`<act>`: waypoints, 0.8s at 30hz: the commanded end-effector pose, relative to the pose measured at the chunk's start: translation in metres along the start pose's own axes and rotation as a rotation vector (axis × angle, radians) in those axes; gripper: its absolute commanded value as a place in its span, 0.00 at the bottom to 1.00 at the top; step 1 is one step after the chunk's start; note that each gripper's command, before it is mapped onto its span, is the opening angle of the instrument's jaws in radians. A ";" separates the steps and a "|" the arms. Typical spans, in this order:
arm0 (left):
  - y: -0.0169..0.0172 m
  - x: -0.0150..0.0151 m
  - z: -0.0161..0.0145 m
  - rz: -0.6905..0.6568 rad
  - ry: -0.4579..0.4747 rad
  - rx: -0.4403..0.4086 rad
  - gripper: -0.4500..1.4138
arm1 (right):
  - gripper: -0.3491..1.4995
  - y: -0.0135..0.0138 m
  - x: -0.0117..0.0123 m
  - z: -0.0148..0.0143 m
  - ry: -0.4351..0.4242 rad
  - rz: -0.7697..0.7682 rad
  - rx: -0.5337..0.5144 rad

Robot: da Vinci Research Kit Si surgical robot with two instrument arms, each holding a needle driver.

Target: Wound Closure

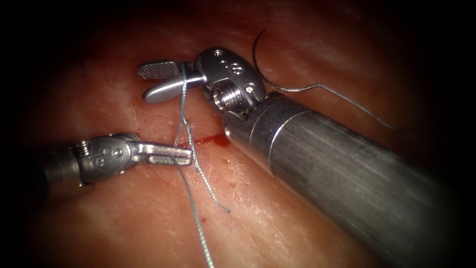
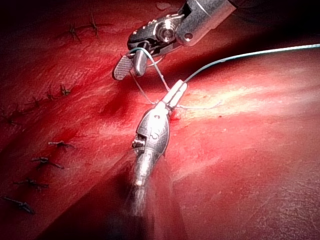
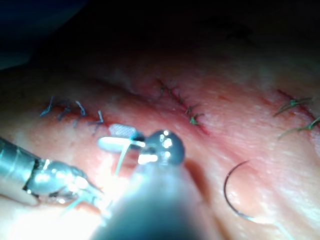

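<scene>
The cut is the landmark here: a short red line across the tissue, with a little red fluid in it.

Start on the left. The left tool comes in from the left of the cut, and its tips sit right at the cut's left end. Its jaws are pressed together on the thread. You can see the same pinch in the left wrist view, where the left tool holds the thread at its tips.

From that pinch the thread runs straight up, away from the cut, to the right tool. That tool sits above the cut, and its shaft comes in from the right. Its two jaws stand apart, and the thread passes across them close to the hinge. It looks looped around them, not pinched. So the thread's long line goes up and down between the two tools, and the left tool is the one that really has it.

Two more strands hang below the cut. One is a short loose end. The other runs far down the tissue.

Now the right side. The needle lies on the tissue above and right of the cut, behind the right tool. No tool holds it, and it seems to rest on top, not stuck in. Its thread tail trails off to the right. The right wrist view shows the needle lying free too.
</scene>
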 end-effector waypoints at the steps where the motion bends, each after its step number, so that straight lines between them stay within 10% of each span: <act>1: -0.0003 -0.0008 0.0001 0.001 0.002 0.001 0.00 | 0.45 0.0000 0.0003 -0.0006 0.002 -0.003 -0.005; 16: -0.0019 -0.0017 -0.0008 -0.018 0.008 -0.007 0.00 | 0.47 -0.0028 -0.0017 -0.0040 -0.012 -0.073 -0.017; 24: -0.0029 -0.0027 -0.0011 -0.020 0.016 -0.012 0.00 | 0.64 -0.0040 -0.0040 -0.0044 -0.071 -0.200 0.031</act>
